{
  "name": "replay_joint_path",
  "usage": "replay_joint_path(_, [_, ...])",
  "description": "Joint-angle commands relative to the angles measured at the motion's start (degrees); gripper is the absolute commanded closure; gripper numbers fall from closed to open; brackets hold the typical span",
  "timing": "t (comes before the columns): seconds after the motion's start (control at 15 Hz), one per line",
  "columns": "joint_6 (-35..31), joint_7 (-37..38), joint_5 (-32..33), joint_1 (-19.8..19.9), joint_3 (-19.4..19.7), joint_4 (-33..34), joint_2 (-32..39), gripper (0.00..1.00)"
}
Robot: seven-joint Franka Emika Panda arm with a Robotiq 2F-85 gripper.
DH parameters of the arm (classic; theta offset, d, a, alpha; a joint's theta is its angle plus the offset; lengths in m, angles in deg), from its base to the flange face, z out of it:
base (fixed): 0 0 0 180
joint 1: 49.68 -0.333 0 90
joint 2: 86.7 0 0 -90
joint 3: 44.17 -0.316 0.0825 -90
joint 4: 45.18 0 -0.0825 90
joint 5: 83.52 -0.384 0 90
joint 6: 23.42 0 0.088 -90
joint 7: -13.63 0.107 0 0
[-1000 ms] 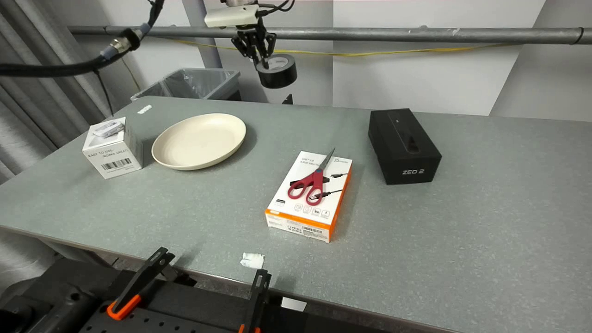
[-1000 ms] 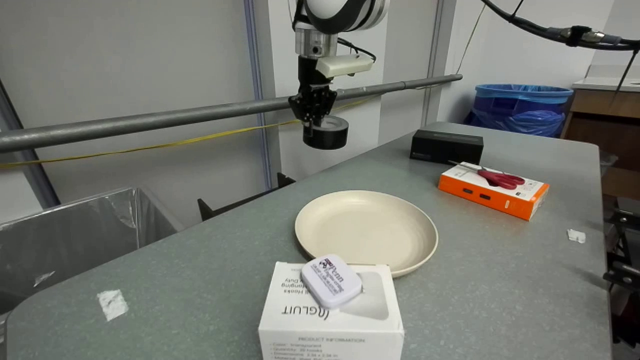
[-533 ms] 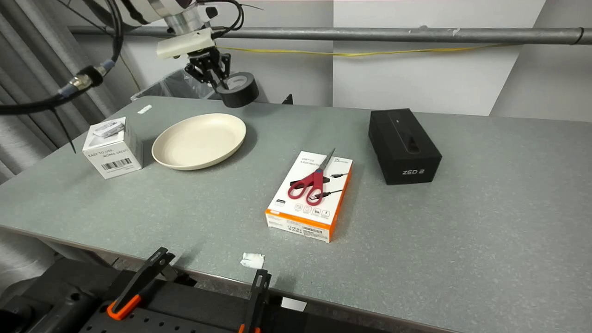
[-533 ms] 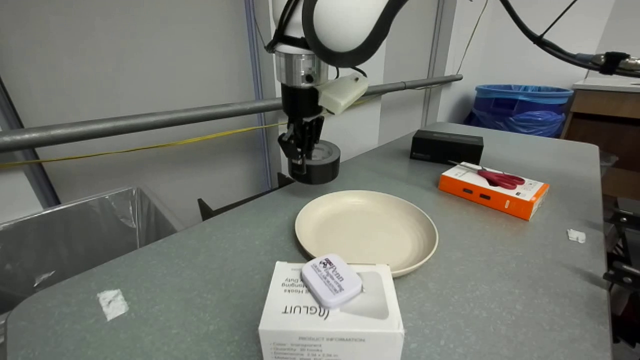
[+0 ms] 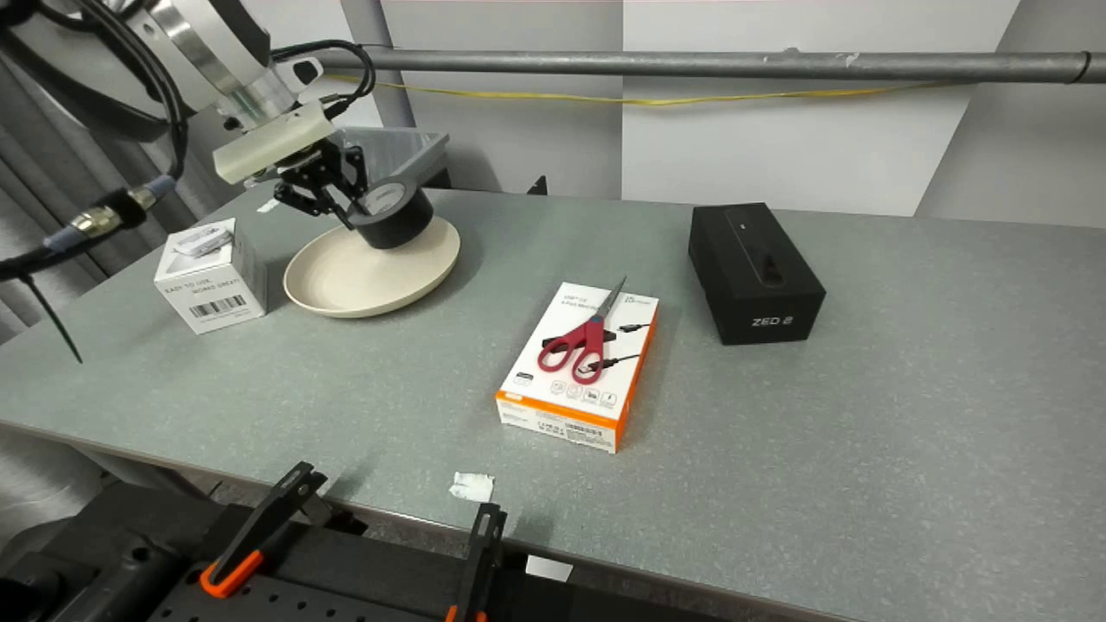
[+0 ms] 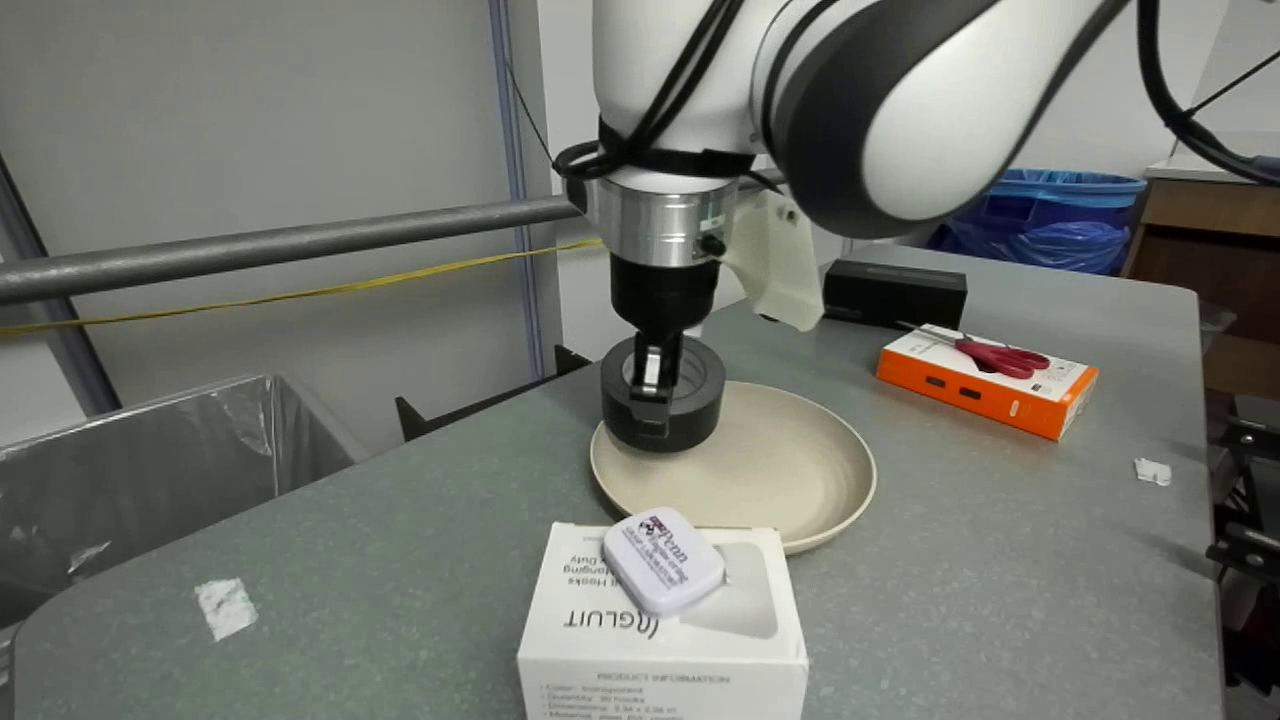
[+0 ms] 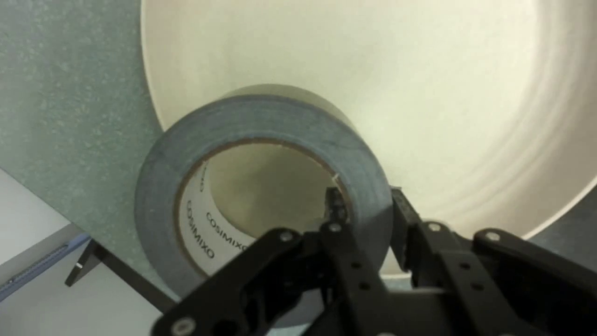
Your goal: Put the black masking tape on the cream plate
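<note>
The black masking tape [image 5: 404, 223] is held in my gripper [image 5: 356, 216], tilted a little, over the back part of the cream plate [image 5: 346, 285]. In the wrist view the gripper [image 7: 367, 200] is shut on the near wall of the tape [image 7: 261, 114], one finger inside the hollow and one outside. There the tape covers the rim of the plate [image 7: 443, 84] and partly overhangs the table side. The tape [image 6: 695, 415] appears above the plate [image 6: 790, 480] in an exterior view also; whether it touches the rim I cannot tell.
A white printed box [image 5: 212, 289] with a small white tin [image 6: 663, 562] on top stands close beside the plate. A white-and-orange box [image 5: 562, 406] carries red scissors [image 5: 596, 333]. A black box [image 5: 760, 276] lies farther along. A lined bin [image 6: 180, 470] stands past the table edge.
The gripper has carried the tape down and across from beyond the table's back edge to over the plate. The arm has come farther into both exterior views. The plate has not moved.
</note>
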Motion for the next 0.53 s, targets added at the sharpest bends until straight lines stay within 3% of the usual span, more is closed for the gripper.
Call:
replay_joint_path(0.0, [-2.6, 1.8, 3.7, -1.7, -0.7, -14.2, -9.8, 0.94])
replay_joint_path(0.13, [-3.2, 1.4, 3.6, -1.2, -2.3, -19.8, -13.3, 0.94])
replay_joint_path(0.47, [-2.0, -1.0, -0.8, 2.2, -6.7, -23.8, -17.7, 0.94])
